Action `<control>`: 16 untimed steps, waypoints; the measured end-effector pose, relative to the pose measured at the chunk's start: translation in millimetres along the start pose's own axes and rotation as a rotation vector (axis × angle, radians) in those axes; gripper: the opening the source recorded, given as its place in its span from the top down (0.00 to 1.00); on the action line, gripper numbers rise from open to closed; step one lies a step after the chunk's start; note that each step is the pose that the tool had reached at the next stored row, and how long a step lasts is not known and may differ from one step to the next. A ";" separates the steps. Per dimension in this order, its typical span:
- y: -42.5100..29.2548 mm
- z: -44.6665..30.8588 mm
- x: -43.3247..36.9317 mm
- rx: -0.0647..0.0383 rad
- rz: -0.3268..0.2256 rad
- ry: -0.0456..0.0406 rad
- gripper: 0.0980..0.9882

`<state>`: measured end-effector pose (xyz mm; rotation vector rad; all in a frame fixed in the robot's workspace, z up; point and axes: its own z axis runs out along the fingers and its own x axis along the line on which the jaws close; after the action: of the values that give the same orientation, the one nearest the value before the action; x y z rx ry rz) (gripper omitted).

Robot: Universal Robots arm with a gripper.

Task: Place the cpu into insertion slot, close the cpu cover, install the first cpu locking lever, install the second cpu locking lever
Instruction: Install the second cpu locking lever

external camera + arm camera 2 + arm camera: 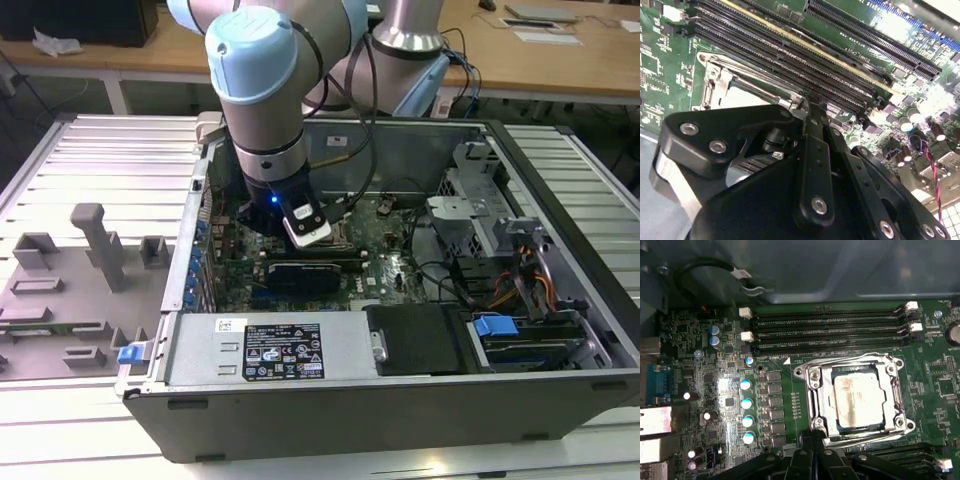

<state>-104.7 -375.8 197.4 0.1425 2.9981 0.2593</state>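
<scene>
Your gripper [812, 450] sits low over the motherboard [715, 390], its black fingers drawn together at the edge of the insertion slot [812, 385], and you can't tell from either wrist view whether anything is pinched between them. In the first wrist view the cpu [857, 400] already lies in the socket, its dull silver top showing through the window of the cpu cover [892, 390], which is folded down flat around it. In the second wrist view the gripper's black linkage [810, 165] hides most of the socket, with the silvery rim and a thin lever wire [750, 67] running beside the long black memory slots [790, 55]. Around the socket you have green board, a row of small round capacitors [746, 410] and silver port blocks. In the exterior view the arm [260, 100] reaches down into an open grey computer case [400, 400] lying on its side on a ribbed metal table [90, 160]. Grey fixture blocks [100, 245] stand on the exterior view's left. Behind, wooden desks [560, 60] carry cables and papers.
</scene>
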 end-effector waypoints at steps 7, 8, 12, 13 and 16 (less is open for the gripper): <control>5.5 -29.0 -3.5 0.011 -0.001 -0.0011 0.99; 5.9 -30.5 -3.9 0.022 -0.002 -0.0022 0.99; 7.2 -30.5 -17.2 0.066 -0.001 -0.0065 0.99; 7.8 -29.7 -23.0 0.066 -0.001 -0.0065 0.99; 18.0 -26.5 -34.5 0.066 -0.001 -0.0065 0.99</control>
<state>-72.8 -366.1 230.5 0.1487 3.0014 0.1593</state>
